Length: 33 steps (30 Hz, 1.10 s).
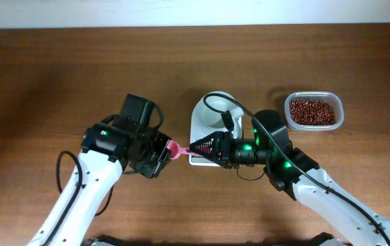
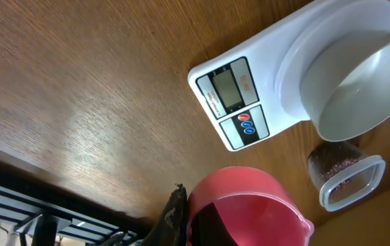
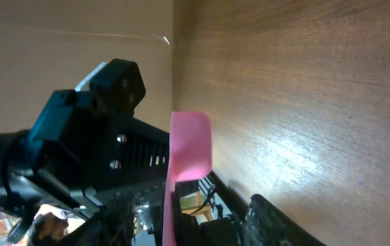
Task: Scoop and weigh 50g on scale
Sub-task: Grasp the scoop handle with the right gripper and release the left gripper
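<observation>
Clamping the scoop (image 1: 175,148), the left claw (image 1: 165,152) meets the right claw (image 1: 193,147), half open, at the scale's (image 1: 200,123) nine o'clock; a mistimed release could drop it.

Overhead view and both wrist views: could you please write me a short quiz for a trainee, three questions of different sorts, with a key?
1. True or false: the white bowl on the scale already has beans in it.
2. Where are the beans? A in the clear tub; B in the white bowl; C on the scale's display.
3. Fill in: the left claw is shut on a pink ____.
Key: 1 false, the bowl looks empty; 2 A; 3 scoop.
</observation>
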Motion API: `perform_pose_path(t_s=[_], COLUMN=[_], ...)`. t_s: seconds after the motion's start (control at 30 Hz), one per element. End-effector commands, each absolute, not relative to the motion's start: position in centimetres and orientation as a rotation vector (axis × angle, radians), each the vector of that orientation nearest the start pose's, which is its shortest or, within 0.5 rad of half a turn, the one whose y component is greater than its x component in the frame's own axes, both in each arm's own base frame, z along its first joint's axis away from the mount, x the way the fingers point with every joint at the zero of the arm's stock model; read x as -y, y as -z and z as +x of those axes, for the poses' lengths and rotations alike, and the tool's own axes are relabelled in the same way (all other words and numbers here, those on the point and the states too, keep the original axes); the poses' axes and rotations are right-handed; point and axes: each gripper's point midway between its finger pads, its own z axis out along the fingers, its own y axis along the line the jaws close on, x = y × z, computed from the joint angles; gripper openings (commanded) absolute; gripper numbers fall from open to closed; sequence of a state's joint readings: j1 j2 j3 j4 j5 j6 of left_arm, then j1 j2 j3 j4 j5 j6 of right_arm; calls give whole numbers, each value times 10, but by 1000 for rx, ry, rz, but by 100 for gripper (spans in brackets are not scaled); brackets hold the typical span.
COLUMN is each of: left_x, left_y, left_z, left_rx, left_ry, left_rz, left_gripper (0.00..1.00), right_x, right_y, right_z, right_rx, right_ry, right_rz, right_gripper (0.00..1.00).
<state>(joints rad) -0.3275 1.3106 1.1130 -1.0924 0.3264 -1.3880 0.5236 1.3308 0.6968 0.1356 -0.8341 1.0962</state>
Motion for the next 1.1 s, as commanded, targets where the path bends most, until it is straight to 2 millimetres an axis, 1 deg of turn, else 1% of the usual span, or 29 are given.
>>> perform_pose_path(t_s=[0.0, 0.1, 0.23, 0.33, 0.4, 0.67, 0.73, 0.8, 0.9, 1.07], left_x=[147, 147, 147, 147, 147, 146, 146, 146, 146, 145], left_y=[-158, -158, -158, -158, -158, -158, -158, -158, -158, -157], left_z=[235, 235, 235, 235, 235, 235, 236, 235, 236, 235], left_rx=[-2762, -2760, -2760, -2760, -2759, -2758, -2757, -2758, -2758, -2757], left_ry=[692, 686, 684, 684, 684, 679, 680, 679, 680, 673], left_rz=[-1445, -1444, -1443, -1443, -1444, -1443, -1444, -1443, -1443, -1444], left_gripper=[0, 0, 0, 0, 0, 0, 0, 0, 0, 0], right_x=[-291, -291, -291, -292, -292, -294, -294, -294, -294, -294], right_y=[-186, -186, -187, -187, -188, -190, -191, -192, -192, -192], right_z=[248, 247, 246, 244, 243, 237, 236, 234, 233, 233], right_rx=[-2437, -2440, -2450, -2455, -2458, -2467, -2468, -2471, -2471, -2471], right_ry=[-1739, -1745, -1760, -1772, -1781, -1819, -1825, -1837, -1838, -1838], right_rz=[85, 88, 110, 110, 102, 68, 62, 51, 50, 50], right_gripper=[50, 41, 35, 34, 27, 26, 24, 19, 19, 14])
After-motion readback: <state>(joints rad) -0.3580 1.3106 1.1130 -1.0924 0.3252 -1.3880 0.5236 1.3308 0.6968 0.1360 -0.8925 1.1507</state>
